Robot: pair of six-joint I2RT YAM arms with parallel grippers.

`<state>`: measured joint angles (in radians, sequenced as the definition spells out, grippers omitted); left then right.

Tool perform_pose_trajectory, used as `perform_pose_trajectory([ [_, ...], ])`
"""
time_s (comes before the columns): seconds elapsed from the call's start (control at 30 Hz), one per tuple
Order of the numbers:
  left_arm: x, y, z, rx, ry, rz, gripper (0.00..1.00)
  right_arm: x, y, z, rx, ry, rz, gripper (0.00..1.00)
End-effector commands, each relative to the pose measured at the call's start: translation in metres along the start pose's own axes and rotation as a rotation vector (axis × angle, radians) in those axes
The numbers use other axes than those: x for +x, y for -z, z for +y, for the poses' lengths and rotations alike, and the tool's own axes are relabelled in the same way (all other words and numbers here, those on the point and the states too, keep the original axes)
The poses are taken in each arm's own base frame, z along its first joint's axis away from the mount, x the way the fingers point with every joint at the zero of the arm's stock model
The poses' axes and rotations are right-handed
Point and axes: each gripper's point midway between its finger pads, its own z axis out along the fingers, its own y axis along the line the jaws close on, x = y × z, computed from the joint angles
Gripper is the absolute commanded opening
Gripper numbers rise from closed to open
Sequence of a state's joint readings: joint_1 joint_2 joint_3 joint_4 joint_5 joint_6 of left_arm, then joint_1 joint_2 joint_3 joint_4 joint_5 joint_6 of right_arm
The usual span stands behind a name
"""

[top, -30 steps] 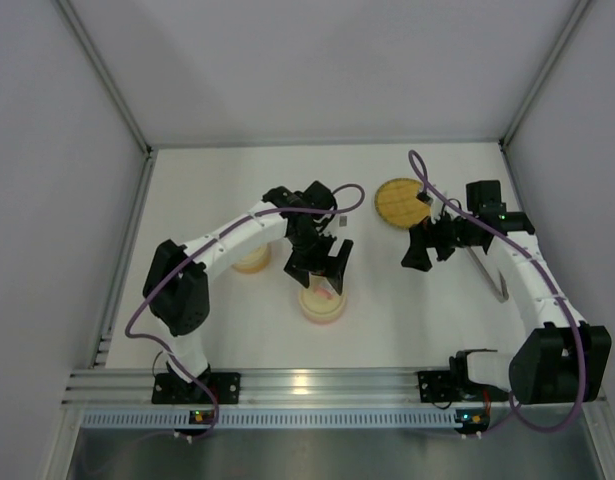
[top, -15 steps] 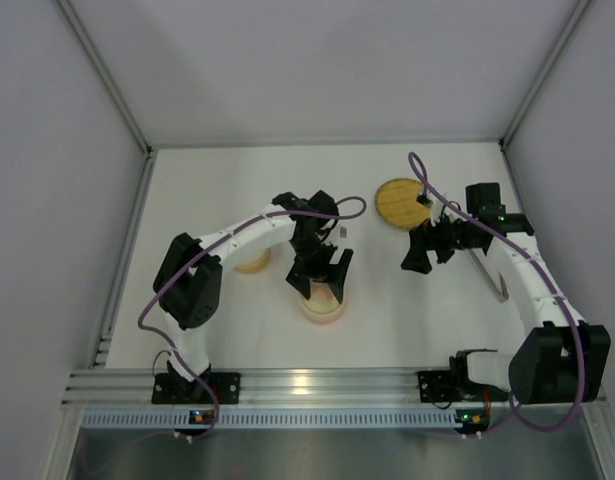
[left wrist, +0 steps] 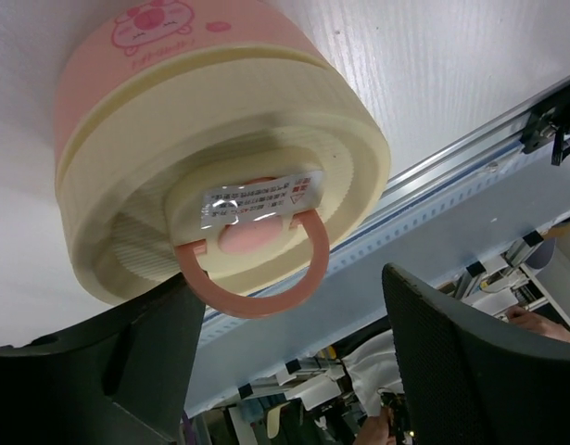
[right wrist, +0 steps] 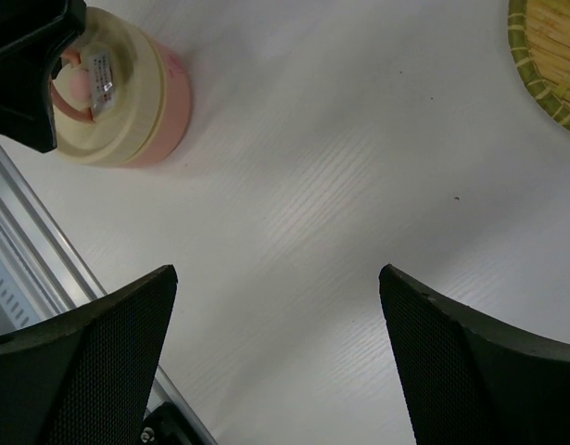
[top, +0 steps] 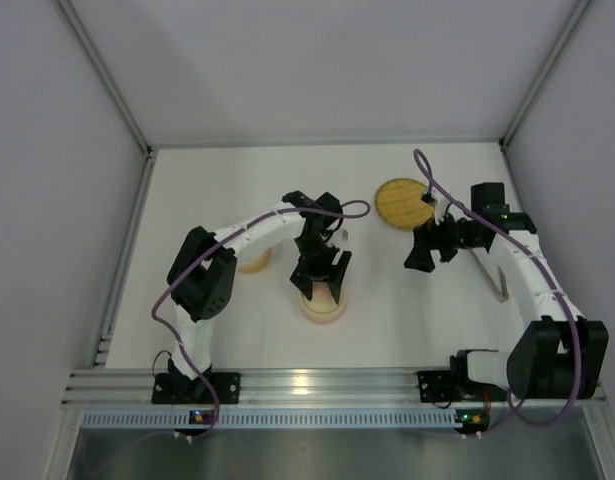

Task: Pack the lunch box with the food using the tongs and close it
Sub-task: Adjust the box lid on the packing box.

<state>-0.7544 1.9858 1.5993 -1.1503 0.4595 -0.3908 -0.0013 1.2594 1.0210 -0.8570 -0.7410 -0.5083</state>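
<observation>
landmark: lunch box [top: 323, 306], toward the front of the table [top: 217, 190], lid [left wrist: 220, 120] on it | left gripper [top: 323, 286] right above, one finger either side of the lid's ring handle [left wrist: 257, 309] | second round container [top: 252, 263] left, slightly behind | woven plate [top: 401, 203] right, behind | right gripper [top: 417, 251] right | tongs [top: 500, 290] farthest right

The pink lunch box [left wrist: 90, 83] has a cream lid [left wrist: 266, 120] and pink ring handle [left wrist: 252, 301]; the golden woven plate [right wrist: 553, 37] is green-edged.
</observation>
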Motion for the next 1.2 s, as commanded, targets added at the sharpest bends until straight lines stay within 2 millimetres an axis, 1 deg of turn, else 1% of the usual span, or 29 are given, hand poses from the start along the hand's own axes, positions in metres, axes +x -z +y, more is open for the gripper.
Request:
perform_pose_trajectory([
  [0.0, -0.003, 0.005, -0.002, -0.016, -0.006, -0.003, 0.77, -0.006, 0.003, -0.002, -0.026, 0.018, -0.035, 0.89],
  [0.2, -0.007, 0.005, 0.005, -0.052, -0.013, -0.005, 0.6, -0.008, 0.002, -0.003, -0.036, 0.012, -0.034, 0.89],
  [0.3, -0.009, 0.007, 0.008, -0.075, -0.021, -0.017, 0.56, -0.007, 0.001, -0.004, -0.043, 0.007, -0.033, 0.89],
  [0.47, -0.014, 0.012, 0.011, -0.109, -0.038, -0.042, 0.44, -0.007, -0.001, -0.003, -0.054, 0.002, -0.033, 0.89],
  [0.6, -0.015, 0.016, 0.012, -0.117, -0.066, -0.057, 0.4, -0.004, -0.002, -0.003, -0.059, 0.002, -0.024, 0.89],
  [0.63, -0.015, 0.021, 0.012, -0.123, -0.084, -0.069, 0.4, -0.003, -0.002, -0.002, -0.062, 0.002, -0.022, 0.89],
  [0.67, -0.015, 0.023, 0.013, -0.129, -0.096, -0.074, 0.41, -0.003, -0.002, -0.002, -0.064, 0.003, -0.022, 0.9],
  [0.7, -0.014, 0.026, 0.013, -0.134, -0.11, -0.074, 0.45, -0.002, -0.002, -0.001, -0.066, 0.005, -0.022, 0.9],
  [0.73, -0.017, 0.034, 0.011, -0.139, -0.146, -0.09, 0.49, -0.003, -0.001, -0.001, -0.067, 0.008, -0.024, 0.9],
  [0.77, -0.014, 0.039, 0.013, -0.15, -0.166, -0.079, 0.5, -0.001, -0.001, 0.0, -0.071, 0.01, -0.02, 0.9],
  [0.8, -0.015, 0.045, 0.01, -0.138, -0.204, -0.088, 0.48, -0.001, -0.001, 0.0, -0.071, 0.012, -0.02, 0.9],
  [0.83, -0.016, 0.051, 0.006, -0.101, -0.295, -0.096, 0.46, -0.002, -0.001, 0.001, -0.075, 0.011, -0.022, 0.9],
  [0.87, -0.021, 0.065, 0.0, -0.08, -0.355, -0.15, 0.47, -0.001, -0.001, 0.002, -0.078, 0.009, -0.02, 0.91],
  [0.9, -0.027, 0.074, 0.002, -0.085, -0.406, -0.187, 0.48, -0.001, -0.001, 0.002, -0.08, 0.009, -0.02, 0.91],
  [0.93, -0.031, 0.083, 0.001, -0.09, -0.426, -0.228, 0.6, -0.001, -0.001, 0.003, -0.082, 0.008, -0.02, 0.91],
  [0.97, -0.038, 0.091, 0.003, -0.124, -0.435, -0.28, 0.7, 0.0, 0.0, 0.003, -0.082, 0.006, -0.019, 0.91],
  [1.0, -0.04, 0.1, 0.003, -0.14, -0.468, -0.308, 0.76, 0.001, 0.0, 0.004, -0.081, 0.005, -0.018, 0.91],
  [1.03, -0.04, 0.102, 0.004, -0.156, -0.454, -0.313, 0.81, 0.001, 0.0, 0.004, -0.08, 0.006, -0.019, 0.91],
  [1.07, -0.041, 0.103, 0.009, -0.191, -0.399, -0.313, 0.87, 0.002, 0.001, 0.005, -0.078, 0.004, -0.018, 0.91],
  [1.1, -0.037, 0.097, 0.011, -0.197, -0.345, -0.27, 0.87, 0.003, 0.001, 0.005, -0.077, 0.003, -0.02, 0.91],
  [1.17, -0.031, 0.089, 0.012, -0.18, -0.324, -0.217, 0.84, 0.004, 0.0, 0.006, -0.08, -0.001, -0.023, 0.91],
])
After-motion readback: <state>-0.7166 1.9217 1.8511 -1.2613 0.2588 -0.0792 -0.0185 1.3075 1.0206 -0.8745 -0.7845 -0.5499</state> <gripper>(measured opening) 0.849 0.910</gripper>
